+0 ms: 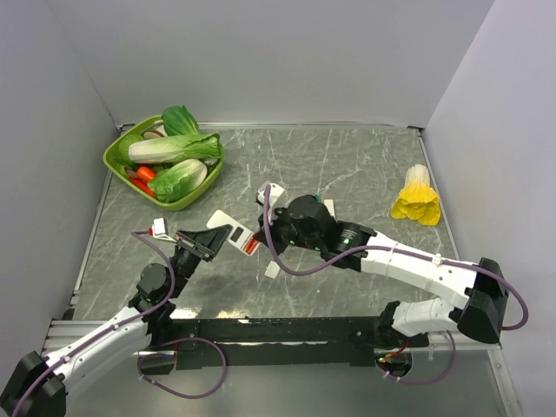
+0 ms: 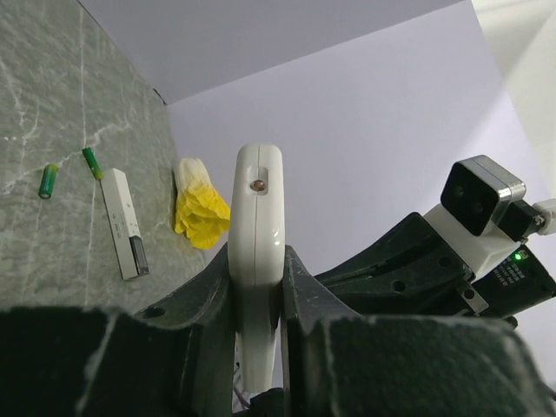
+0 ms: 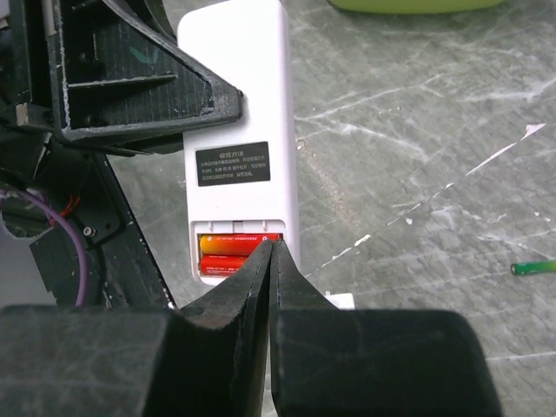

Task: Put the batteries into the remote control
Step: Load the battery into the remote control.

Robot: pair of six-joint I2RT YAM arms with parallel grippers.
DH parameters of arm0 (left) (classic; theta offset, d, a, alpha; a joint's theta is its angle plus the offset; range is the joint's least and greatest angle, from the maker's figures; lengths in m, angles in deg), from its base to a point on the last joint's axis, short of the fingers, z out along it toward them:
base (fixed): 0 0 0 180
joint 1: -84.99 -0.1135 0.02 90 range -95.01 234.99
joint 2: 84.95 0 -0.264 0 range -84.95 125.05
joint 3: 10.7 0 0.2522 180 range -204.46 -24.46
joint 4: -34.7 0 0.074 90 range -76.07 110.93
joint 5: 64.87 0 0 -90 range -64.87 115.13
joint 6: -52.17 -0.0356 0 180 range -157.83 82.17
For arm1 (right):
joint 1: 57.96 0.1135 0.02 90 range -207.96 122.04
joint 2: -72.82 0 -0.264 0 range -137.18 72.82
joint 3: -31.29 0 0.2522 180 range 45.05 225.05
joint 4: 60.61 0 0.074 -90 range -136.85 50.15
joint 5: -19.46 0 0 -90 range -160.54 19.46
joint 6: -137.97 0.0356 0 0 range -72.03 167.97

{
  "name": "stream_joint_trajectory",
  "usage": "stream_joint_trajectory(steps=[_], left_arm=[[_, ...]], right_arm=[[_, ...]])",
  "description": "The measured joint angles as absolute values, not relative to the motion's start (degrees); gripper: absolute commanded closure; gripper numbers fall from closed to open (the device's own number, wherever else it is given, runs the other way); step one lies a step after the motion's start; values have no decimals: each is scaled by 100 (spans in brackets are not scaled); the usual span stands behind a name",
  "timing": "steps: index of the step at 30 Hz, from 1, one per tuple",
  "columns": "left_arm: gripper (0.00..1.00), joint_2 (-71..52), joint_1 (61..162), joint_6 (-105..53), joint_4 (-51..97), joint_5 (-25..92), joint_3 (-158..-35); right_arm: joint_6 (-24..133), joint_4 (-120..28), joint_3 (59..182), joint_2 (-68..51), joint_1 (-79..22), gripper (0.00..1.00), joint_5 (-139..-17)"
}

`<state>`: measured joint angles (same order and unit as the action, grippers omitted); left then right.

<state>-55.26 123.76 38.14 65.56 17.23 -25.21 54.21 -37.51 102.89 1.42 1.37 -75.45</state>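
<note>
The jaws of the left gripper (image 2: 256,280) pinch the small white rectangular remote control (image 3: 239,104) near the end away from its battery compartment. They hold it off the grey marbled surface (image 1: 347,165), about midway between the left and right edges. In the open compartment two tiny orange-red batteries (image 3: 228,254) lie side by side. The jaws of the right gripper (image 3: 271,249) are pressed together, tips at the batteries' right end. A narrow white-and-black bar (image 2: 122,221) and small green cylinders (image 2: 48,181) lie on the surface.

The whole table (image 1: 347,174) was viewed from high above its near edge. The remote (image 3: 239,113) was shared by all views, framed closely by both wrist cameras.
</note>
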Motion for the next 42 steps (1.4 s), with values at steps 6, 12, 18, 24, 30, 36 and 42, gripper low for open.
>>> stream_joint_trajectory(steps=[6, 12, 18, 24, 30, 36, 42], left_arm=[[99, -5539, 12371, 3654, 6536, 1718, -2517], [98, -5537, 12365, 3494, 6497, 1733, -2517], [98, -5672, 12354, 3280, 5939, 1725, -2517], [98, -6133, 12376, 3073, 5257, 1729, -2517], [98, -6374, 12393, 2865, 5106, 1672, -2521], [98, -6273, 12393, 2587, 4980, 1677, -2521], [98, -6140, 12393, 2415, 4973, 1740, -2525]], right_arm=[[5454, -3515, 10456, 5, 211, 95, -7331], [5357, -3215, 10700, -225, 440, 96, -6795], [5025, -2824, 10958, -741, 906, 96, -5873], [4903, -2702, 10965, -889, 1155, 89, -5689], [5034, -2636, 10840, -409, 1157, 75, -5971], [5419, -2826, 10558, 813, 843, 46, -6417], [5860, -3062, 10145, 1460, -102, 27, -7180]])
